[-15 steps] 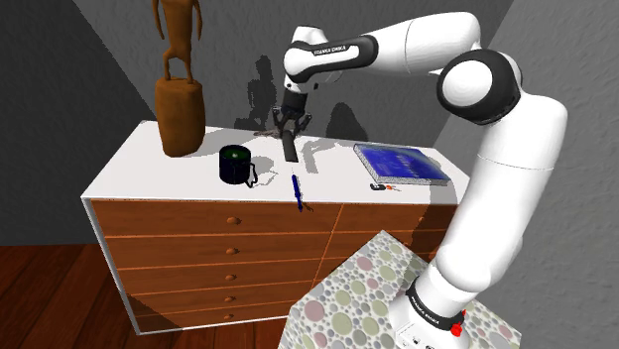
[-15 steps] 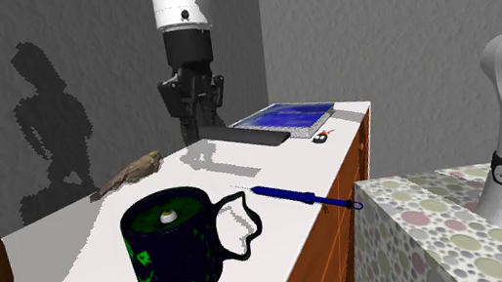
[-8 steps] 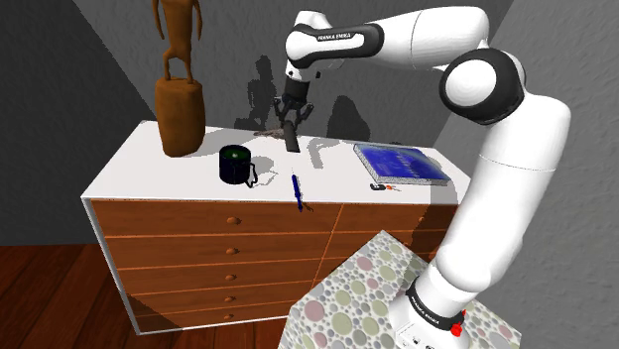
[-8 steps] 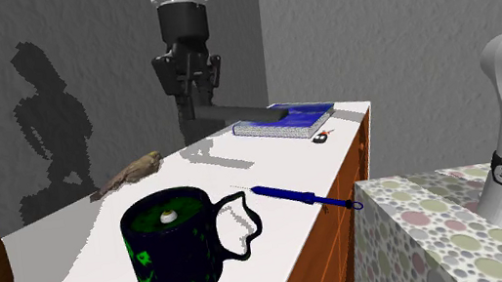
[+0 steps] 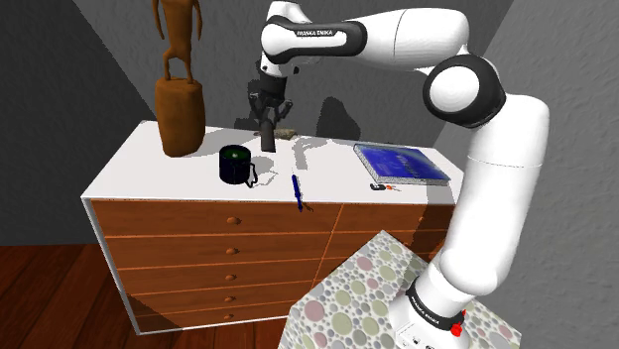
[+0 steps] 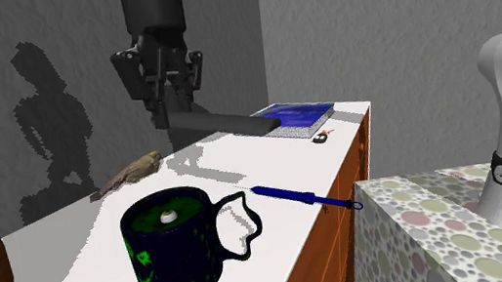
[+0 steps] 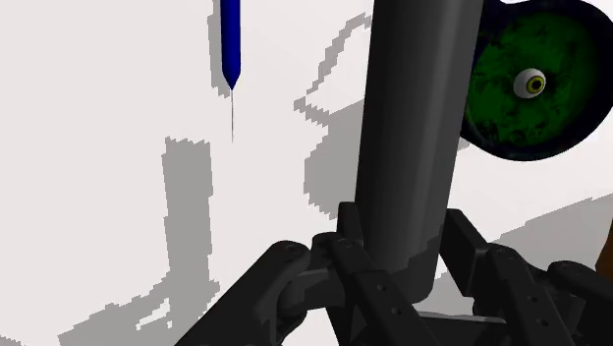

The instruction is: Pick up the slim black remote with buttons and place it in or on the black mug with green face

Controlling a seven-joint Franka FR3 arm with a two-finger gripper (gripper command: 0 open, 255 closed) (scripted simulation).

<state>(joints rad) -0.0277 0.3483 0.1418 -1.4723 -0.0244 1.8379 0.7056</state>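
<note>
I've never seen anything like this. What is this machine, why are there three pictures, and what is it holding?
It is a white robot arm on a spotted box, its stand, beside a dresser. One picture looks from beside the stand, one low along the dresser top, one from a camera on the arm's hand. That hand is a black gripper, shut on a slim black remote held above the top. On the top are a black mug with green markings, a blue pen, a blue book, a small bird figure and a brown statue.
</note>
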